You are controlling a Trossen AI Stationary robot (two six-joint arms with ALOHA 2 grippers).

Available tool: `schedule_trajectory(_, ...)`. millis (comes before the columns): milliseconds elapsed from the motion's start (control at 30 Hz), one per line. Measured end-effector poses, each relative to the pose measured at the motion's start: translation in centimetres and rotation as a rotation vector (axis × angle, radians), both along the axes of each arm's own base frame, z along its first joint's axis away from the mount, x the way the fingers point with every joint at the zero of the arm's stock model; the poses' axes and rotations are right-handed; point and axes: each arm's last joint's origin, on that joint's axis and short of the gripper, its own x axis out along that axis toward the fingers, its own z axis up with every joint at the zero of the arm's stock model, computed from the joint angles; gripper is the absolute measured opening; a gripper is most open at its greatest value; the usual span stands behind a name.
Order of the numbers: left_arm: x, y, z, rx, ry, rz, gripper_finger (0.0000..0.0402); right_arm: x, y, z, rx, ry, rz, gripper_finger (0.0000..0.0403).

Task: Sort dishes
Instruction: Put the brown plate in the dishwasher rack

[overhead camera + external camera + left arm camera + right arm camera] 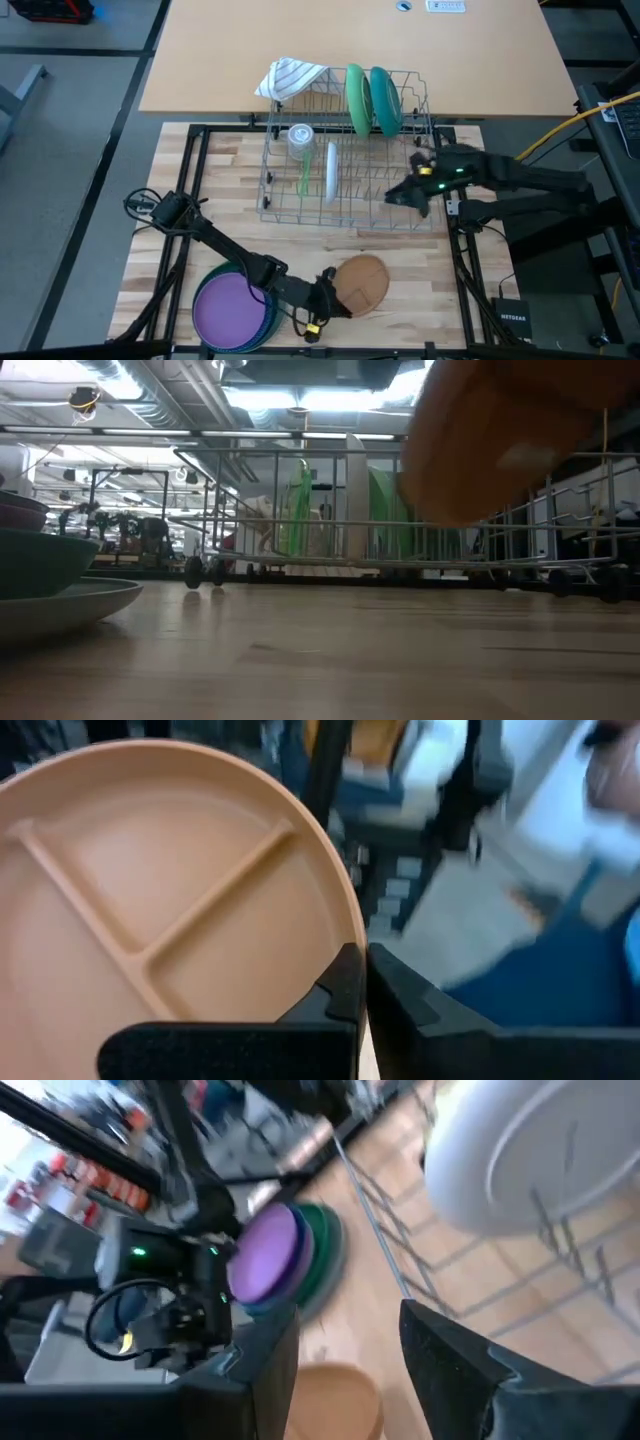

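Observation:
A tan divided plate (364, 282) is in my left gripper (330, 296) near the table's near edge; it also fills the left wrist view (150, 900). A stack of dishes with a purple one on top (234, 309) rests on the table beside it. In the wire rack (345, 150) a green plate (358, 98), a teal plate (385, 100) and a white plate (331, 170) stand on edge. My right gripper (350, 1350) is open and hovers over the rack's right end (408, 194). My left gripper pinches the tan plate's rim (340, 935) between its two fingers, one on the upper face and one beneath. The fingers (345, 982) come from the table's left. In the low view the plate (500, 440) is lifted clear of the table.
A clear glass (300, 135) and a thin green item (305, 176) sit in the rack, and a striped white cloth (290, 77) hangs over its far left corner. Bare wood (400, 250) lies between the rack and the tan plate. A tan tabletop (480, 60) lies beyond.

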Motion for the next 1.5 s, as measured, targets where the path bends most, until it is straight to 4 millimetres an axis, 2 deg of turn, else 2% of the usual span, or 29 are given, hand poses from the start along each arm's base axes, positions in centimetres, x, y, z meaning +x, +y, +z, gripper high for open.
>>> schedule_trajectory(200, 0.3, 0.1, 2.3, -0.133, -0.207, 0.098, 0.0, -3.9, 0.1, 1.9, -0.099, -0.161, -0.082, 0.0179)
schedule_trajectory(433, 0.0, 0.7, 5.1, -0.179, -0.485, 0.248, 0.0, -7.0, 0.0, 2.9, -0.224, -0.275, -0.204, 0.0179)
schedule_trajectory(667, -1.1, 1.8, 7.7, -0.11, -0.748, 0.434, 0.0, -8.0, 0.0, 3.1, -0.274, -0.307, -0.227, 0.0179)
schedule_trajectory(833, -2.1, 3.0, 8.8, -0.1, -0.851, 0.611, 0.0, -7.9, 0.0, 2.9, -0.278, -0.283, -0.223, 0.0179)
schedule_trajectory(967, -2.7, 5.0, 9.0, -0.089, -0.862, 0.658, 0.0, -7.9, 0.0, 2.7, -0.32, -0.261, -0.208, 0.0179)
schedule_trajectory(1100, -3.6, 8.0, 9.0, -0.131, -0.84, 0.687, 0.0, -7.9, 0.0, 2.5, -0.322, -0.241, -0.204, 0.0179)
schedule_trajectory(1267, -6.2, 12.3, 8.8, -0.187, -0.806, 0.729, 0.0, -7.9, 0.0, 2.1, -0.322, -0.208, -0.199, 0.0179)
schedule_trajectory(1400, -8.5, 15.7, 8.0, -0.29, -0.749, 0.67, 0.0, -8.0, 0.0, 2.0, -0.322, -0.192, -0.197, 0.0179)
schedule_trajectory(1500, -9.3, 17.9, 7.1, -0.394, -0.714, 0.573, 0.0, -8.0, 0.0, 2.0, -0.322, -0.192, -0.197, 0.0179)
